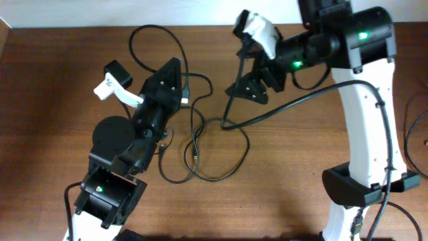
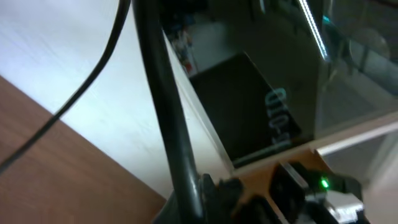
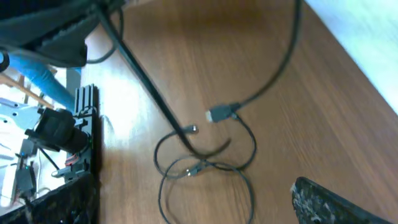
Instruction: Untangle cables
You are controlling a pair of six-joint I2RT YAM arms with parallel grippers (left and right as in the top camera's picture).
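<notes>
Several thin black cables (image 1: 200, 157) lie in overlapping loops at the middle of the bench (image 1: 67, 80), between the two arms. From the right wrist view, a silver-ended plug (image 3: 219, 114) rests just above a knot of crossing strands, with a second small connector caught inside the loops.

The left hand (image 1: 180, 86) is closed. One cord runs straight into its fingertips in its own camera, so it appears to be pinching that strand and holding it up off the wood, its far end curving away in a big arc toward the back edge.

The right hand (image 1: 253, 86) hovers with its jaws spread wide, holding nothing, high above the tangle – a dark line hangs down near it, though I cannot tell whether that is a cord or the arm's own wire.

My judgement is that the job is at an early stage: one strand is lifted, but the loops cross each other and no cord lies separate – pulling them apart remains to be done.
</notes>
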